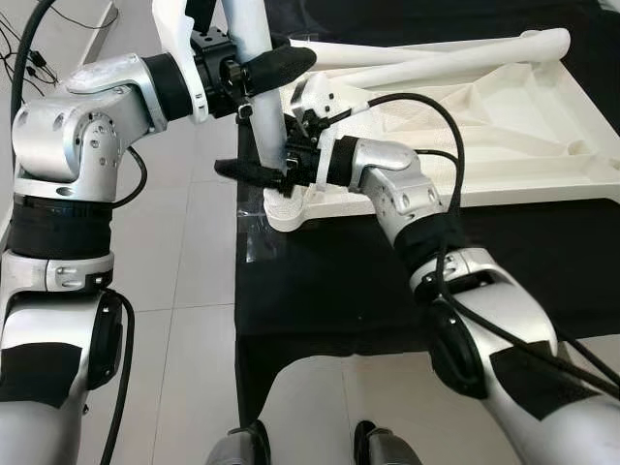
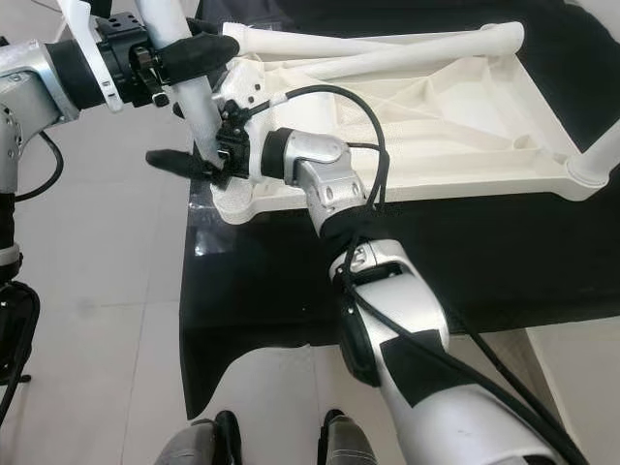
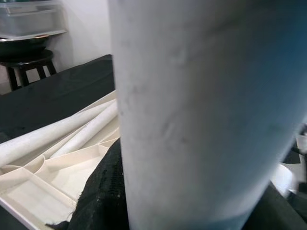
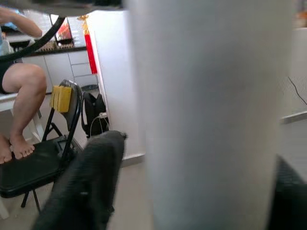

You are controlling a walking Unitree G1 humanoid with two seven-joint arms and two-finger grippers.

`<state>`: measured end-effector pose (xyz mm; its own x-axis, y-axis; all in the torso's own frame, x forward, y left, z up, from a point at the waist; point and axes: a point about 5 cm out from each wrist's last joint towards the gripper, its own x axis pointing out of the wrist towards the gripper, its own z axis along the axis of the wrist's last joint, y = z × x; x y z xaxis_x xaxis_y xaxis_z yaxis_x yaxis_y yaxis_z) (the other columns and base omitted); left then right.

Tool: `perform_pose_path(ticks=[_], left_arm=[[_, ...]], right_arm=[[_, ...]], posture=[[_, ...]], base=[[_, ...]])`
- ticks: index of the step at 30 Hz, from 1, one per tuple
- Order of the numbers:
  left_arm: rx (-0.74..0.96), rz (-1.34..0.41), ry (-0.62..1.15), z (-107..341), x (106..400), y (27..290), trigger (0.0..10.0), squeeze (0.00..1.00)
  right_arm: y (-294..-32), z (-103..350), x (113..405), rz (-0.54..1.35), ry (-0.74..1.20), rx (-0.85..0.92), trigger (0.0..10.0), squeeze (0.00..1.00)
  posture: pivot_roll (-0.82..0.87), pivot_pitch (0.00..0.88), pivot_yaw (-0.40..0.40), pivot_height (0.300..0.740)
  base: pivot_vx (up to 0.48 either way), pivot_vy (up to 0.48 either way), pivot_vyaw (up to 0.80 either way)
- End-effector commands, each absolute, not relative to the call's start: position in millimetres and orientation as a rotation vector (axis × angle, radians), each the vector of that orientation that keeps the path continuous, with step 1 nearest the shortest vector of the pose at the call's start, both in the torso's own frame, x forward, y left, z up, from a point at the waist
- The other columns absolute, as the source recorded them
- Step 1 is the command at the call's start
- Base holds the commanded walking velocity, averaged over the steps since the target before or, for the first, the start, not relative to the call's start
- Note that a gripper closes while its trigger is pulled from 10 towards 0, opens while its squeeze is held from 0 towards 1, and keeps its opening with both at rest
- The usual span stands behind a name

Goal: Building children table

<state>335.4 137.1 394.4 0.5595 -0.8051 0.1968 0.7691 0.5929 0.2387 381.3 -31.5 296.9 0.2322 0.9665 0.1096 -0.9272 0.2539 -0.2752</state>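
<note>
- Nearest, the right gripper [image 1: 274, 171] pinches the upright white table leg [image 1: 263, 87] low down, just above the corner socket [image 1: 291, 205] of the upturned white tabletop [image 1: 542, 126], which lies on a black cloth [image 1: 320, 291] at about 1 o'clock from the robot's feet.
- Just above, at 11 o'clock, the left gripper [image 1: 266, 68] clamps the same leg higher up, one finger [image 1: 281, 63] wrapped across its front.
- The step looks like seating this leg in the socket. To do it well, I'd keep the leg plumb over the hole, press straight down with both grips together, and avoid twisting sideways, since the corner sits near the cloth's edge and could tip.
- Count: one leg upright in hand, two more legs [image 1: 446, 58] lying across the tabletop's far side toward 1 o'clock, one tabletop, two grippers.
- Farthest, the right wrist view catches a black chair [image 4: 38, 163] and a seated person's bare legs [image 4: 24, 96].
</note>
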Motion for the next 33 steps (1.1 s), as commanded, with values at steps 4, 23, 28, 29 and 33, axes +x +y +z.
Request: perform_pose_path(ticks=[4,23,28,29,33], left_arm=[[0.123,-0.915,-0.230,384.8,341.5,138.3,0.0,0.00],[0.125,-0.816,-0.242,384.6,344.0,146.7,10.0,1.00],[0.137,-0.802,-0.219,382.4,348.2,149.2,10.0,0.00],[0.137,-0.802,-0.219,382.4,348.2,149.2,10.0,0.00],[0.141,-0.820,-0.215,380.0,346.3,146.5,10.0,0.00]], right_arm=[[-4.4,285.0,368.0,1.498,-0.250,-0.173,0.0,0.00],[-46.8,215.2,389.3,0.473,-0.043,-0.147,0.0,0.00],[-43.1,182.6,373.3,0.443,0.000,-0.090,0.0,0.00],[-43.1,182.6,373.3,0.443,0.000,-0.090,0.0,0.00],[-30.9,190.2,377.8,0.478,-0.028,-0.096,0.0,0.00]], posture=[[0.03,0.263,0.041,0.740],[0.06,0.224,0.013,0.740],[0.06,0.229,0.031,0.740],[0.06,0.229,0.031,0.740],[0.05,0.215,0.026,0.740]], base=[[0.000,0.000,0.00],[0.000,0.000,0.00],[0.000,0.000,0.00],[0.000,0.000,0.00],[0.000,0.000,0.00]])
